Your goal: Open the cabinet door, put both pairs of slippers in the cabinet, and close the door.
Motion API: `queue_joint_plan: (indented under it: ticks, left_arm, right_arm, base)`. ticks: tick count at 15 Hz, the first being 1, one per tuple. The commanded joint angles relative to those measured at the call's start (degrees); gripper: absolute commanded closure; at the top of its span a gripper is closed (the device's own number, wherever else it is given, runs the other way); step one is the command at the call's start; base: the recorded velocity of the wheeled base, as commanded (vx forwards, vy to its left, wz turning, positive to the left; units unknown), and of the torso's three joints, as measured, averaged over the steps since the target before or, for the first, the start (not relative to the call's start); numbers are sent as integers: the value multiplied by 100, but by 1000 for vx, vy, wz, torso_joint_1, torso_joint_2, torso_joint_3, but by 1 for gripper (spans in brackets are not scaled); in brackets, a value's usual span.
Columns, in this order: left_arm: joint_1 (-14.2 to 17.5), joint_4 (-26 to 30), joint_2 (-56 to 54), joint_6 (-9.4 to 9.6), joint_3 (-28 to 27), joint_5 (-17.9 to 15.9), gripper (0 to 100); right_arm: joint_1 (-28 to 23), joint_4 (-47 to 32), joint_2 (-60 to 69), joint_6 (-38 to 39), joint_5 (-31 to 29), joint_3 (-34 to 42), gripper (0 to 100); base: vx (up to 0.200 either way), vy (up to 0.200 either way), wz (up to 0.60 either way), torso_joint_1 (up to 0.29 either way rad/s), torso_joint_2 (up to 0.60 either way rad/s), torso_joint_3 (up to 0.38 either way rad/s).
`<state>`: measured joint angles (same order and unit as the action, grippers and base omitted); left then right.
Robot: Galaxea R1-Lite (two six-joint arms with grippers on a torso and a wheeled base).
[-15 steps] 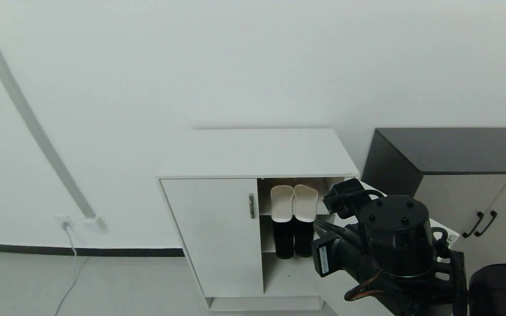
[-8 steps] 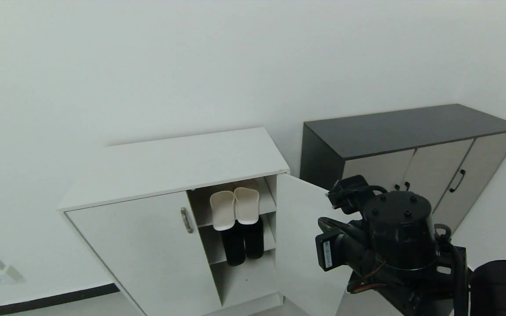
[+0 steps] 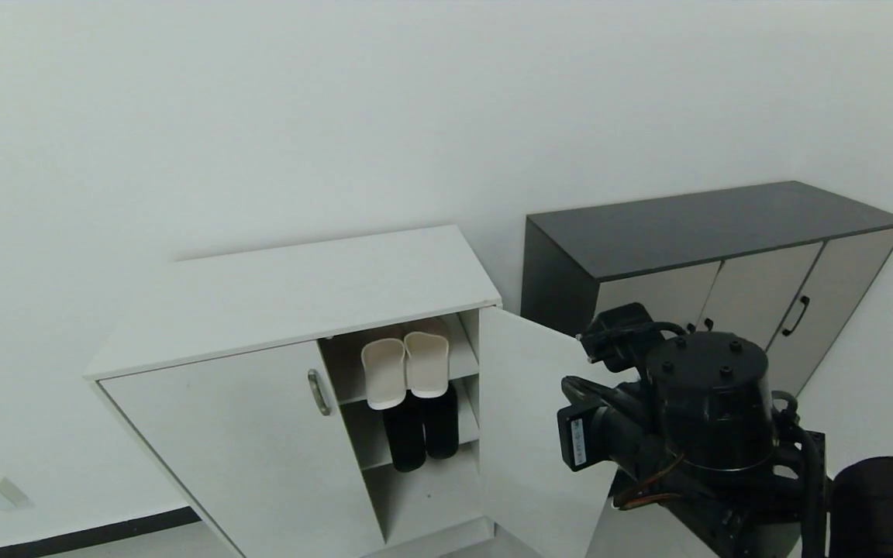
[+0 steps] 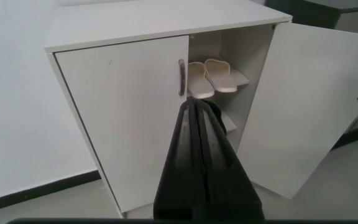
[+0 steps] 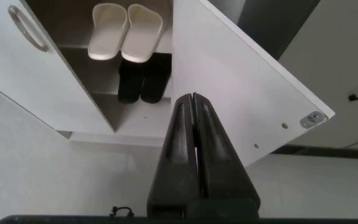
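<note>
Cabinet (image 3: 299,287), white, stands against the wall. Its right-side door (image 3: 532,434) is swung open. The left-side door (image 3: 237,457) is shut, with a metal handle (image 3: 319,392) at its inner edge. White slippers (image 3: 405,368) lie side by side on the upper shelf, ends overhanging the shelf edge. Black slippers (image 3: 419,434) lie side by side on the next shelf down, directly under the white pair. Left end effector (image 4: 196,106) has its fingers pressed together, nothing held, in front of the cabinet near the handle. Right end effector (image 5: 193,99) also has its fingers together, nothing held, facing the open compartment beside the open door. Dark-topped cabinet (image 3: 687,225) stands just right of the white one, doors closed.
</note>
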<state>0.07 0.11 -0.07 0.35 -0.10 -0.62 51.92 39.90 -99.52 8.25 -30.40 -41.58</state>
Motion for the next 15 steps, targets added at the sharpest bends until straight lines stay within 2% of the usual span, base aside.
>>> queue_joint_plan:
  ticks: [1, 6, 13, 15]
  left_arm:
    - [1, -2, 7, 0, 1, 1, 100]
    - [1, -2, 7, 0, 1, 9, 100]
    - [1, -2, 7, -44, 1, 9, 100]
    - [1, -2, 7, -79, 1, 45, 100]
  right_arm:
    - [-6, -9, -14, 1, -1, 10, 100]
    - [-24, 0, -23, 1, -1, 19, 100]
    - [-24, 0, -6, -52, -1, 19, 100]
    - [-446, -79, -58, -149, 52, -403, 100]
  base:
    - [-200, 0, 0, 12, 7, 2]
    - [-200, 0, 0, -1, -5, 2]
    - [0, 0, 0, 0, 0, 0]
    - [0, 0, 0, 0, 0, 0]
